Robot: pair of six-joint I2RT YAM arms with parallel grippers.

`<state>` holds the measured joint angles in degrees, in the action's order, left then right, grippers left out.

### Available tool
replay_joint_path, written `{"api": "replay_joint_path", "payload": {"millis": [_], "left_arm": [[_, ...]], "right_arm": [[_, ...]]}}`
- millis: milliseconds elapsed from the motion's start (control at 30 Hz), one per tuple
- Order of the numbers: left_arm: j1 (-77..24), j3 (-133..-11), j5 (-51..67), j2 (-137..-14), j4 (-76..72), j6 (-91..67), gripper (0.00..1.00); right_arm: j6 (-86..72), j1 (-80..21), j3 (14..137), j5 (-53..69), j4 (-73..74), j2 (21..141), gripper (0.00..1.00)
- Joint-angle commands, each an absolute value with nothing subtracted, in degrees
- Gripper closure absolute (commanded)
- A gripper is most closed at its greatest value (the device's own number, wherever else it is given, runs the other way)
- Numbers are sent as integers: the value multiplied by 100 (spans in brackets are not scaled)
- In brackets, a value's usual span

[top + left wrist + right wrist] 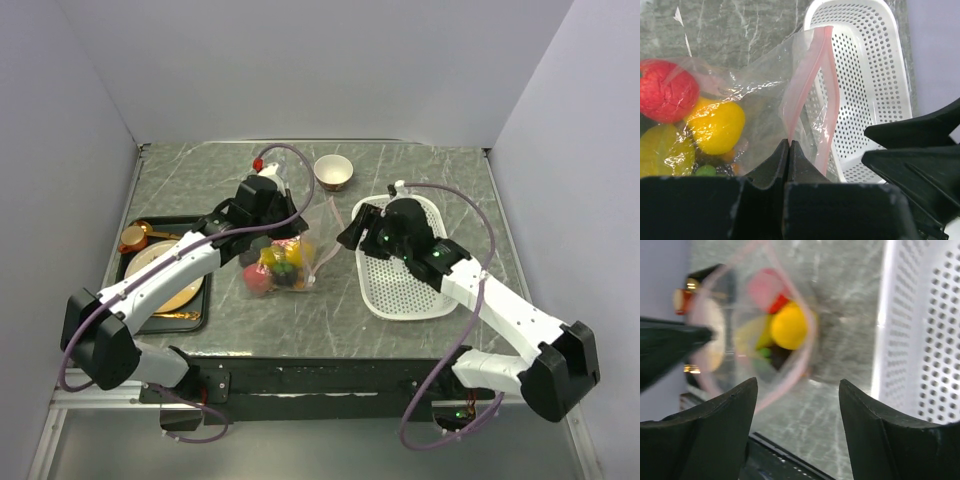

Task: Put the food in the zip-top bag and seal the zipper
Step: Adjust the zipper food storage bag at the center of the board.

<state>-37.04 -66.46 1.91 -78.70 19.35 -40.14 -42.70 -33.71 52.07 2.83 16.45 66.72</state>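
Note:
The clear zip-top bag [285, 262] lies on the table centre with the food [272, 268] inside: a red piece [667, 90], yellow pieces [715, 126] and a green one. Its pale pink zipper [807, 85] stands open in a loop, as the right wrist view [790, 380] also shows. My left gripper [788, 142] is shut on the bag's pink edge, holding it up. My right gripper [797, 390] is open and empty, to the right of the bag mouth, beside the white basket; it also shows in the top view [352, 232].
A white perforated basket [410, 285] lies at the right, under my right arm. A white bowl [333, 171] stands at the back. A black tray [200, 305] with a gold plate [150, 260] and a small gold pot [134, 237] sits at the left.

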Motion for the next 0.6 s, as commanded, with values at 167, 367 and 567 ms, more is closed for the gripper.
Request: {"api": "replay_joint_path", "payload": {"millis": [167, 367, 567], "left_arm": [[-3683, -6776, 387, -7928, 1643, -4096, 99], [-3683, -6724, 422, -7884, 1670, -4087, 99], [-3683, -6767, 755, -8077, 1556, -4104, 99]], "right_arm": [[-4517, -3366, 5502, 536, 1565, 7356, 36], [-4562, -3366, 5510, 685, 1240, 7540, 58], [-4518, -3366, 5616, 808, 1037, 7558, 90]]}}
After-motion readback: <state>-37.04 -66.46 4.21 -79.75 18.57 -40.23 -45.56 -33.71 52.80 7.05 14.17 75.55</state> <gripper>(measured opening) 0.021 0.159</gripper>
